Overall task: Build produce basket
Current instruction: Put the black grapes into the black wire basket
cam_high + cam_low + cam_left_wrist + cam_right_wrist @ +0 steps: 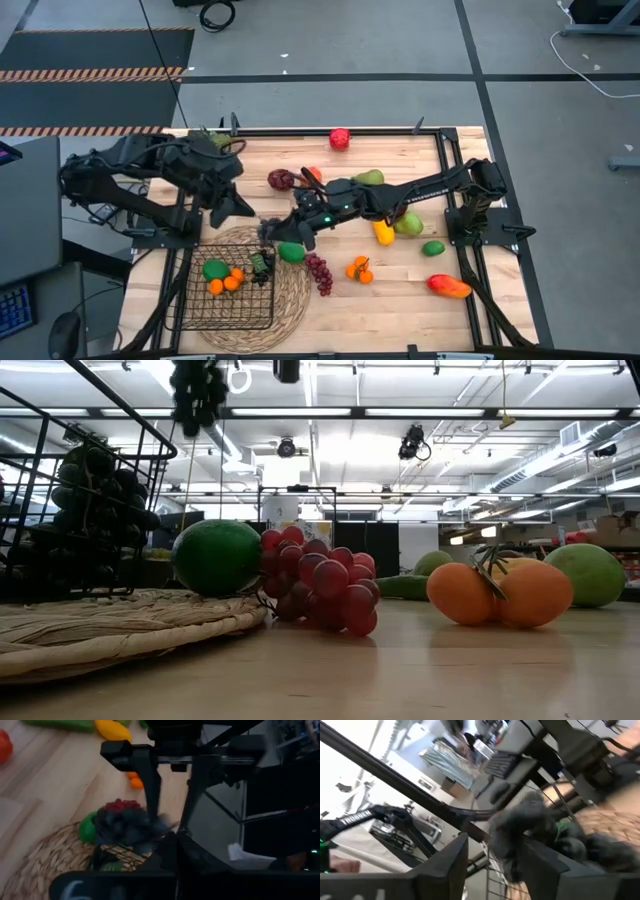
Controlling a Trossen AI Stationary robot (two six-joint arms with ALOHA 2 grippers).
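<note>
High view: your right gripper (272, 232), jaws parted round the dark grapes (125, 827), is letting them go to the left gripper; left gripper (240, 208) is clenched on their stem.

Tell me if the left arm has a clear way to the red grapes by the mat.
Probably not. The red grapes lie just off the mat, but the right gripper, with dark grapes between its fingers, hangs over the basket between them and the left gripper.
</note>
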